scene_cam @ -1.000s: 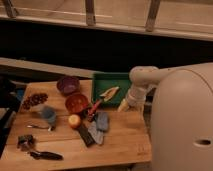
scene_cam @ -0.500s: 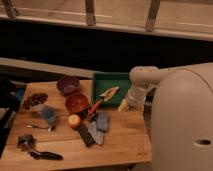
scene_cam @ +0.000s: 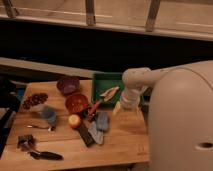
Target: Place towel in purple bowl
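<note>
The purple bowl stands at the back of the wooden table, left of the green tray. The towel is a small grey-blue folded cloth lying flat near the table's middle, in front of the red bowl. My white arm reaches down over the tray's right end. My gripper hangs at its tip, just right of and behind the towel and apart from it. It holds nothing that I can see.
A red-handled utensil and a yellowish item lie at the tray's front. An orange fruit, a dark bar, a blue cup, red berries, a spoon and a black-handled tool are spread over the left half.
</note>
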You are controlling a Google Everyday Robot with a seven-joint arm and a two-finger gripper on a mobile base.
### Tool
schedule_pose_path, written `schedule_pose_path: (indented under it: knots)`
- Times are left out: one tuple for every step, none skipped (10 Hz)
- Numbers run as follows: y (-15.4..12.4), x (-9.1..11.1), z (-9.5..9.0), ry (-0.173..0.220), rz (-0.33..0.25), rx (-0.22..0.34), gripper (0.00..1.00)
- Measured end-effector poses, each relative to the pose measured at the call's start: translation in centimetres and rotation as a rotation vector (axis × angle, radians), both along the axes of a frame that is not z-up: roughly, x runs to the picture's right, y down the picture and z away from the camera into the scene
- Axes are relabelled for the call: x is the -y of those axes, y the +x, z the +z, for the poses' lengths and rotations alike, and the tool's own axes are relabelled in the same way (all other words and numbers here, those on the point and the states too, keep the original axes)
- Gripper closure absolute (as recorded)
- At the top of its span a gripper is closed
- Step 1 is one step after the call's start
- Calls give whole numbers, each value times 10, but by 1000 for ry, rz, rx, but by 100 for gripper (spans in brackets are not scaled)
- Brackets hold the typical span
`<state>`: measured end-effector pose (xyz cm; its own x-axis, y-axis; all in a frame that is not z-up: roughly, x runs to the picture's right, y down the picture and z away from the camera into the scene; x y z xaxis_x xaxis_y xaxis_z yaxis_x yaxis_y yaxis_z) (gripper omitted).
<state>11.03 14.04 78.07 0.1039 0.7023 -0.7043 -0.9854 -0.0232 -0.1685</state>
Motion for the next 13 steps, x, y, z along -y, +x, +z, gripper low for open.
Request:
schedule_pose_path:
  knots:
    - [-17, -6, -5, -1, -36, 45, 26]
    - [-28, -9, -7, -4, -57, 78, 26]
    - [-41, -15, -9, -11, -76, 118, 26]
    - [-52, -22, -13, -22, -90, 152, 26]
    - [-60, -28, -16, -33, -98, 179, 26]
    - [-72, -37, -20, -61, -126, 214, 26]
    - [-80, -42, -23, -75, -148, 230, 26]
    - [-84, -43, -24, -78, -154, 236, 26]
    - [-81, -43, -24, -77, -154, 233, 26]
    - [-81, -43, -24, -77, -154, 232, 26]
    - [-83, -43, -24, -77, -156, 236, 26]
    - [-82, -44, -23, -80, -151, 234, 26]
    - [-81, -47, -22, -90, -146, 234, 26]
